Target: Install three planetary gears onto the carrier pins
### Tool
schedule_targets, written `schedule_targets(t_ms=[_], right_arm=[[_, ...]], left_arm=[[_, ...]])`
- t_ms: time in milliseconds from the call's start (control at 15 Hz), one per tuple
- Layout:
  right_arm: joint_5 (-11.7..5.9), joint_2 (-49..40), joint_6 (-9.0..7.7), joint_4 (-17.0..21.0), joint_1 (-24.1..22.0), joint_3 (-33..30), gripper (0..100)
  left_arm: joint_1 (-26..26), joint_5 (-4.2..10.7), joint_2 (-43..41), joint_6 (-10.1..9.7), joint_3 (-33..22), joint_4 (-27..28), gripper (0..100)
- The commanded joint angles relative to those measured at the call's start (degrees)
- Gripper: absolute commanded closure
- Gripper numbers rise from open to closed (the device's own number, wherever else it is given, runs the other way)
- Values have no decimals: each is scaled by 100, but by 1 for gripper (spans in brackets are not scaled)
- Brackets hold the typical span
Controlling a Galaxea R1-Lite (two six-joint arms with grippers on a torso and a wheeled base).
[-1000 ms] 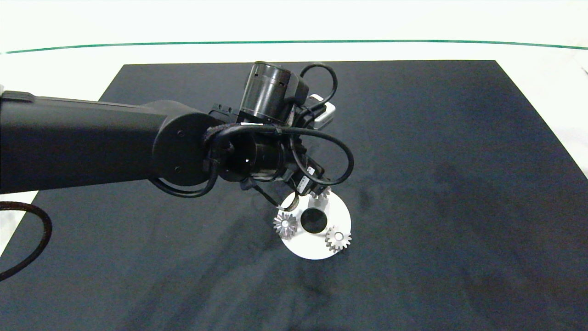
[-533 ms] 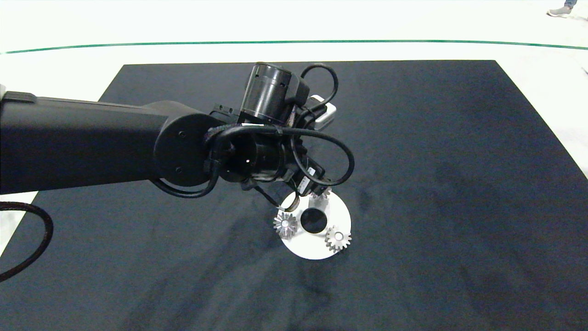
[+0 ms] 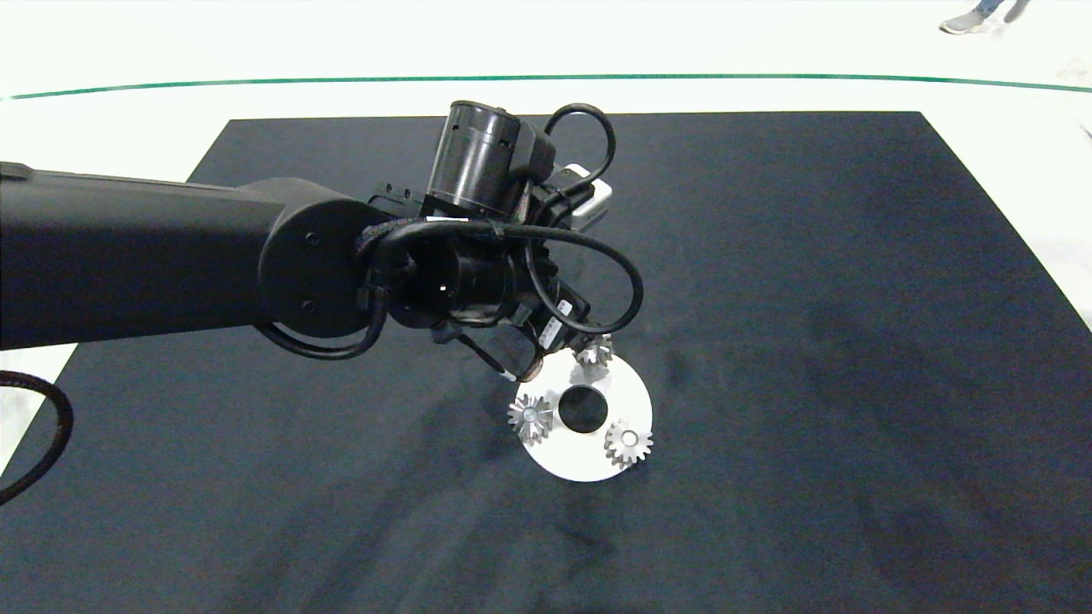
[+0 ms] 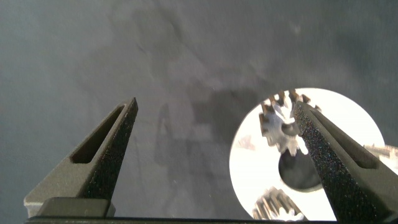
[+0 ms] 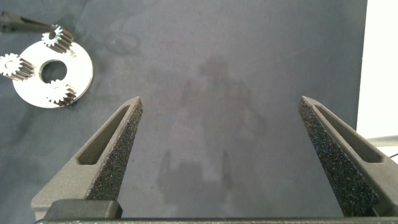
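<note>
On the white disc (image 3: 636, 401), which lies near the middle of the black mat (image 3: 853, 341), the three planetary gears (image 3: 530, 416) sit in a triangle around the dark centre hole (image 3: 583, 408), each on one of the carrier pins (image 3: 629, 437); a pale pin top shows in a gear's bore. Just beside the disc's far-left rim hangs the left gripper (image 4: 217, 155), its grey fingers (image 4: 102, 146) spread wide, holding nothing, one finger over the disc's edge. Well apart, toward the mat's right side, the right gripper (image 5: 221, 162) hangs gaping and empty. Beyond the table, a person's shoes (image 3: 972, 19) show.
</note>
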Motion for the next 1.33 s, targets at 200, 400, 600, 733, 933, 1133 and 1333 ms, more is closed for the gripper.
schedule_targets(t_ms=[200,400,600,733,933,1133,1333], right_arm=[[-12,-2,-8,13,3,11,0],[-12,7,-8,13,3,2,0],[-12,-2,-8,13,3,2,0],[-12,-2,-8,13,3,11,0],[-12,-2,-8,13,3,11,0],[-3,-2,-8,13,3,2,0],[-12,-37,-8,13,3,-6,0]], left_arm=[[-10,6,-32,7,234,-197,0],[-54,-3,3,25,181,-267,0],[-63,-3,47,16,199,-267,0],[-63,-3,73,16,172,-303,0],[-63,-3,108,34,181,-426,0],[-10,-3,-252,78,243,-399,0],[130,33,-1360,78,840,-311,0]])
